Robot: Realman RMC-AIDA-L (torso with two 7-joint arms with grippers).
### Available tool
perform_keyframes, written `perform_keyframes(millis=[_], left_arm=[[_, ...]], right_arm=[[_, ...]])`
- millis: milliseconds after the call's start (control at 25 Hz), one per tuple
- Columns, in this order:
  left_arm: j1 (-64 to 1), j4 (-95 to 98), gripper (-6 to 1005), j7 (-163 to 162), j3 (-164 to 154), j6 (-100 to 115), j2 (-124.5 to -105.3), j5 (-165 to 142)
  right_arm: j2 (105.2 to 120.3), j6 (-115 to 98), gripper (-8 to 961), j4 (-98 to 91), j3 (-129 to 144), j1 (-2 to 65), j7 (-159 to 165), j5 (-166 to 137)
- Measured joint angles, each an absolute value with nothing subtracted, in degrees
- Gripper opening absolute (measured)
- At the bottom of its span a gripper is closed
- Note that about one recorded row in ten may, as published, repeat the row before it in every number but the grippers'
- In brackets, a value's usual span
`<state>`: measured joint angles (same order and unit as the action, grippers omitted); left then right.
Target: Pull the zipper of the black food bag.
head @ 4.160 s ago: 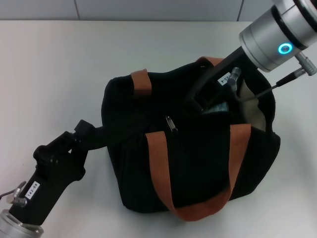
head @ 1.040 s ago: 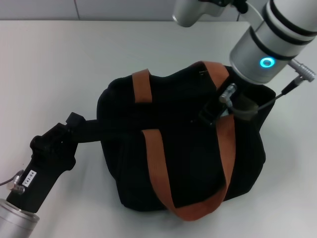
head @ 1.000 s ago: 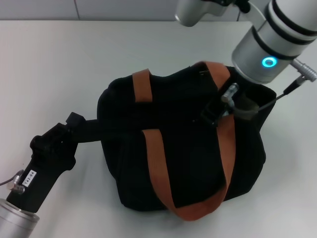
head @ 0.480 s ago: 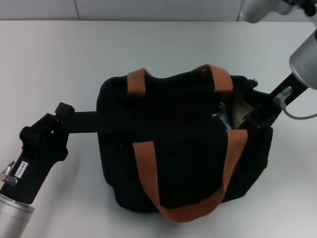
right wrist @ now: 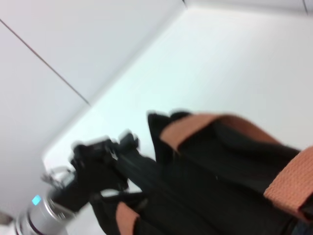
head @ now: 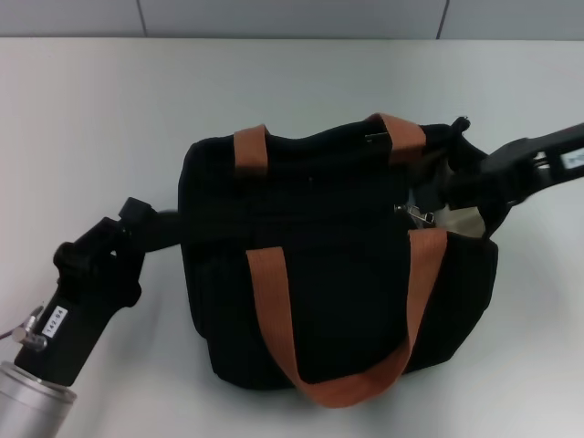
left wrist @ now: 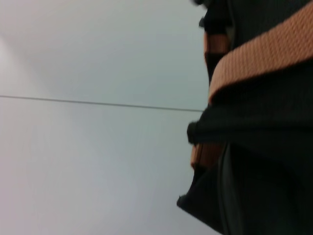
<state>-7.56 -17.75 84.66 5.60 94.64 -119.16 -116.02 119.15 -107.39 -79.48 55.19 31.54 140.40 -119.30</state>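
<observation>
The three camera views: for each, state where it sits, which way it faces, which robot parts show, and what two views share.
Head view: looks down on the black food bag; left gripper holds its side strap, right gripper at the open end near the zipper.
Left wrist view: beside the bag, no fingers shown.
Right wrist view: faces across the bag toward the left gripper, shared with the head view.

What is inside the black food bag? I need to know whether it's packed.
Through the black food bag's open right end cream lining and a bluish item show, beside the zipper. The closed top hides the rest.

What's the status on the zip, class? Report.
Left gripper holds side strap. Right gripper at bag mouth. Zipper near right end. Nothing blocking.
</observation>
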Motion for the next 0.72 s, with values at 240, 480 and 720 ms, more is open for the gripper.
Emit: perform_keyframes(millis=[240, 480, 720], left_arm=[[-8.3, -18.4, 128, 84.6, 6.8, 96.8, -119.18, -115.7], [-9.6, -18.5, 324, 81.8, 17.4, 98.4, -119.17, -115.7], [-11.1, -15.2, 668, 50.4, 30.9, 105.0, -118.23, -116.1]], right_arm=[[119.13, -110.0, 129, -76.6, 44.8, 24.0, 126.2, -106.5], [119.13, -111.8, 338, -68.3, 38.4, 18.4, 110.9, -93.9], [119.11, -113.3, 567, -58.4, 33.3, 17.0, 94.9, -90.9]])
